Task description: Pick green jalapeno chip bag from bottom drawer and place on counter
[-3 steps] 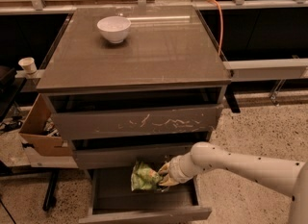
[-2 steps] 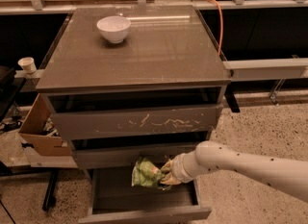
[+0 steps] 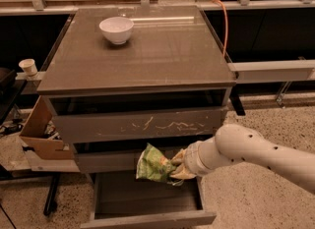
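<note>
Far up and left of the jaws, a white bowl (image 3: 116,29) sits on the counter (image 3: 147,61). Just left of them hangs the green jalapeno chip bag (image 3: 153,164), pinched at its right edge. Below them, the bottom drawer (image 3: 147,219) stands open. The white arm (image 3: 256,154) reaches in from their right.

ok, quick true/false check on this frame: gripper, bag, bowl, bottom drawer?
1. The gripper is shut on the green jalapeno chip bag. True.
2. The white bowl sits on the counter. True.
3. The bag lies on the counter. False: it is held low, over the bottom drawer.
4. The bottom drawer is shut. False: it is pulled out, its floor showing.
</note>
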`<state>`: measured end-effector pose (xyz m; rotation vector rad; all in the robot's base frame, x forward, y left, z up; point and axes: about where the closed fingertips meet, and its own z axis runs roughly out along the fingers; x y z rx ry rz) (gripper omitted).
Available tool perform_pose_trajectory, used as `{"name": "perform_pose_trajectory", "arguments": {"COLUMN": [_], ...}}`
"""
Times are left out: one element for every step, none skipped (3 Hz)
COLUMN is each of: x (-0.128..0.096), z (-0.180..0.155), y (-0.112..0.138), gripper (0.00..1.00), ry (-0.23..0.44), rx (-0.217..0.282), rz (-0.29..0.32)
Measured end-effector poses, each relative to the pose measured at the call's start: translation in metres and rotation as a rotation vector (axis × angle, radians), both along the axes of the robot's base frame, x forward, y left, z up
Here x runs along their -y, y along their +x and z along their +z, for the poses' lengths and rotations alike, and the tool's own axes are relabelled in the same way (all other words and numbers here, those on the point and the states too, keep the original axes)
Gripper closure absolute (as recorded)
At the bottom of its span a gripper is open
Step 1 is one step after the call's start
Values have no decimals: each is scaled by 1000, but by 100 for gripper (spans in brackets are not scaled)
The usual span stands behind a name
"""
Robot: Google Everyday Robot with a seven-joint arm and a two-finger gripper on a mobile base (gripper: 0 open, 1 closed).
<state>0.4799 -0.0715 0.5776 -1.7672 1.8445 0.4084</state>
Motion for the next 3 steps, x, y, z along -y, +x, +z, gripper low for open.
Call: {"name": "perform_pose_trajectory", "arguments": {"x": [-3,-12,-21], "z": [6,31,79], "y": [2,9,20], "gripper": [100,100,100], "ry": [5,25,41], "rx": [-1,-6,-26], "rz": [3,15,-8]}}
